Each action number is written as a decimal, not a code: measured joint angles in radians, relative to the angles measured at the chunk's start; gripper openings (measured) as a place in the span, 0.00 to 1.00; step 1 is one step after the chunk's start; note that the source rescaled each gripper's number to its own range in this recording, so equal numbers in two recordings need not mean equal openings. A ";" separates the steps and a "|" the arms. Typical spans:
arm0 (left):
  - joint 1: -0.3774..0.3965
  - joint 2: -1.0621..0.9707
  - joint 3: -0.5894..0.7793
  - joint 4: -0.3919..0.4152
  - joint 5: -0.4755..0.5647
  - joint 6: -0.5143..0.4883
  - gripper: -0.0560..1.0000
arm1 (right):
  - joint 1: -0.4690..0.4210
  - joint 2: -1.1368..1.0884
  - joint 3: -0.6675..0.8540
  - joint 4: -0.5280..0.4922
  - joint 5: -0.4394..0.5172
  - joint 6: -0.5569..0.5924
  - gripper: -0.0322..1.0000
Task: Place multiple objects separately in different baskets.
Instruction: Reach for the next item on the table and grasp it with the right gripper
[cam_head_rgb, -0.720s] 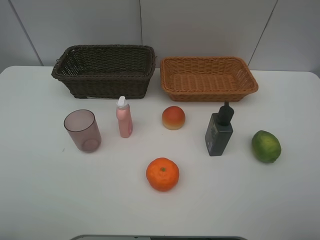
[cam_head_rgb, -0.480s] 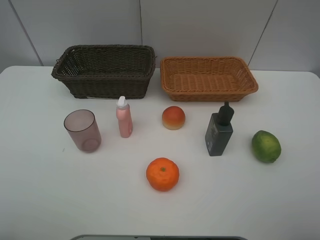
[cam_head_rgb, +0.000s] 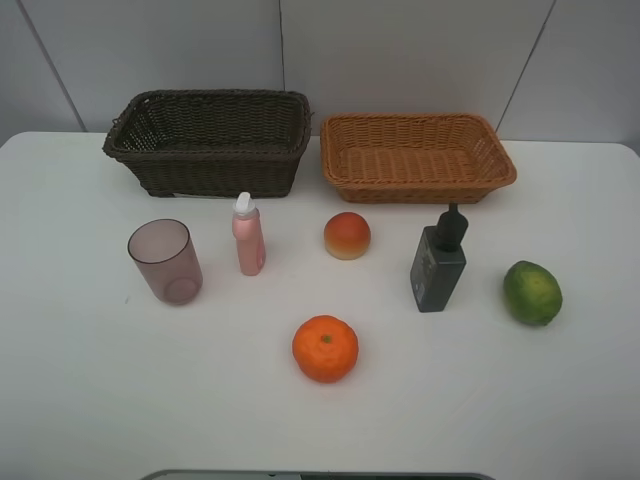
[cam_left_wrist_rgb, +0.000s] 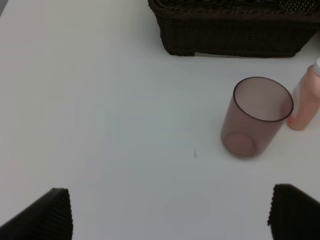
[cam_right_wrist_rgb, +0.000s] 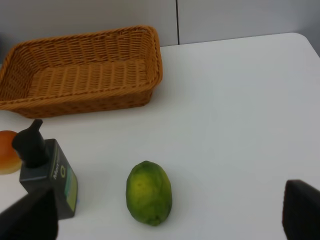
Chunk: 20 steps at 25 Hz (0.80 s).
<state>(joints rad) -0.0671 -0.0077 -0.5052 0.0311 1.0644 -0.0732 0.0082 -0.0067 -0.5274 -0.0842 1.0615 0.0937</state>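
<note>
Starting sort: nothing binned yet. My left gripper (cam_left_wrist_rgb: 170, 215) and right gripper (cam_right_wrist_rgb: 165, 227) both spread wide, empty, presumably to straddle first pick. Layout: cup (cam_head_rgb: 165, 262) near brown basket (cam_head_rgb: 208, 165), on its front side; lime (cam_head_rgb: 532, 292) well apart from brown basket, past tan basket (cam_head_rgb: 418, 190).

Readable text: none in any view.
Dark green pump bottle (cam_right_wrist_rgb: 50, 186): stands right of centre in the high view. Its front face carries a small round green mark (cam_right_wrist_rgb: 63, 170) and faint lines of pale print, too small and blurred to read.
Dark brown basket (cam_head_rgb: 210, 160): upper left of the high view. A white strip (cam_head_rgb: 186, 194), like a tag, shows under the base of its front wall. No lettering can be made out on it.
</note>
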 joint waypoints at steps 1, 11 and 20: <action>0.000 0.000 0.000 0.000 0.000 0.000 1.00 | 0.000 0.000 0.000 0.000 0.000 0.000 1.00; 0.000 0.000 0.000 0.000 0.000 0.000 1.00 | 0.000 0.000 0.000 0.000 0.000 0.000 1.00; 0.000 0.000 0.000 0.000 0.000 0.000 1.00 | 0.000 0.000 0.000 0.000 0.000 0.000 1.00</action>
<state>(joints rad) -0.0671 -0.0077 -0.5052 0.0311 1.0644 -0.0732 0.0082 -0.0067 -0.5274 -0.0842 1.0615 0.0937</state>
